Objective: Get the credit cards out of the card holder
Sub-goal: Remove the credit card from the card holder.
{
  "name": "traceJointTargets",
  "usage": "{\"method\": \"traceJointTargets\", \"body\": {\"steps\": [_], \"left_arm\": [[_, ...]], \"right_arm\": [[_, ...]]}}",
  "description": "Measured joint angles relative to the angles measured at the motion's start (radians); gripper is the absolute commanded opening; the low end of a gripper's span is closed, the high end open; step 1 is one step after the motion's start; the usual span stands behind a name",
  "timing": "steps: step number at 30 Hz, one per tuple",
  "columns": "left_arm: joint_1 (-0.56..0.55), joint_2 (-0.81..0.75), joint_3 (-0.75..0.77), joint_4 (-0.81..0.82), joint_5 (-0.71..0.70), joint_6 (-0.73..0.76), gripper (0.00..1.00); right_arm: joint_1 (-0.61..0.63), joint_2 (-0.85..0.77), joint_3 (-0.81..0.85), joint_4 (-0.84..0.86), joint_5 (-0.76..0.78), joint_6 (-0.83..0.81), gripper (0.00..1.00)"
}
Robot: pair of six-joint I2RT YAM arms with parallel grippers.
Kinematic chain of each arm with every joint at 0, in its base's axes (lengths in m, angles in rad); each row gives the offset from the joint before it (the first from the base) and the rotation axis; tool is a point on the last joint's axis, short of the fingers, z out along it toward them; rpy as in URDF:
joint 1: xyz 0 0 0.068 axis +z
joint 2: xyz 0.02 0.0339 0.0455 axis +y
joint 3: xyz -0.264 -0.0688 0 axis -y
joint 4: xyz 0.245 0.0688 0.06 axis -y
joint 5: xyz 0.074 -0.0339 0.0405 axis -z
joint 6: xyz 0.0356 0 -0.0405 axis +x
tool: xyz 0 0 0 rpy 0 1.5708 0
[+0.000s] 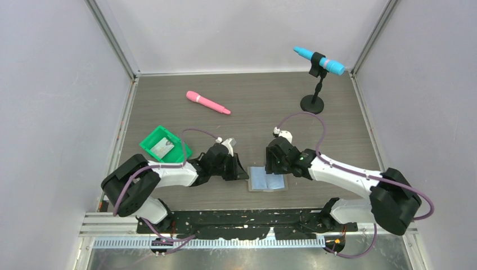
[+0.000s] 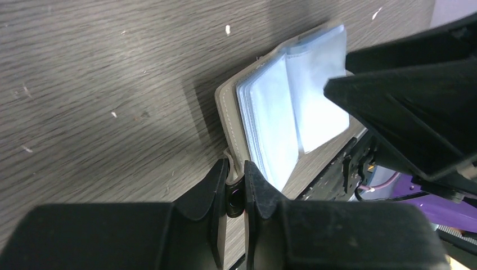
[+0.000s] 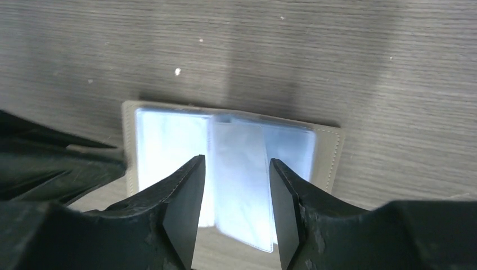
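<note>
— Where is the holder [image 1: 268, 180]?
— It lies open on the table [image 1: 253, 101], near the front edge, about in the middle. Its blue pockets face up.
— What is the left gripper [image 2: 236, 171] doing?
— Its fingers are pinched tight on the edge of the holder's grey cover [image 2: 228, 112], on the left side.
— And the right gripper [image 3: 236, 163]?
— Its jaws stand apart, right over the holder. One blue pocket [image 3: 239, 185] sits between them. I cannot tell if the fingers touch it.
— Do you see any cards?
— One pale card [image 1: 163, 147] lies in the green tray [image 1: 151, 140], off to the left and well apart from the holder. The pockets look pale and shiny. I cannot tell if cards are inside them.
— What else is on the table?
— A pink stick [image 1: 208, 103] lies far back. A blue stick [image 1: 319, 60] sits on a black stand [image 1: 313, 103] in the far right corner.
</note>
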Motion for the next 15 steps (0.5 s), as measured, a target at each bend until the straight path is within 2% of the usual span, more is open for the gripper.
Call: {"method": "traceJointTargets", "body": {"steps": [6,10,15], "left_arm": [[0.000,0.000,-0.012,0.039,0.000,-0.027,0.02],[0.000,0.000,-0.020,0.044,-0.001,-0.032,0.02],[-0.003,-0.012,-0.026,0.047,-0.006,-0.046,0.02]], "right_arm": [[0.063,-0.085,0.064,-0.079,0.016,0.044,0.53],[0.120,-0.079,0.108,-0.078,0.026,0.074,0.58],[0.173,-0.019,0.119,-0.074,0.041,0.106,0.58]]}}
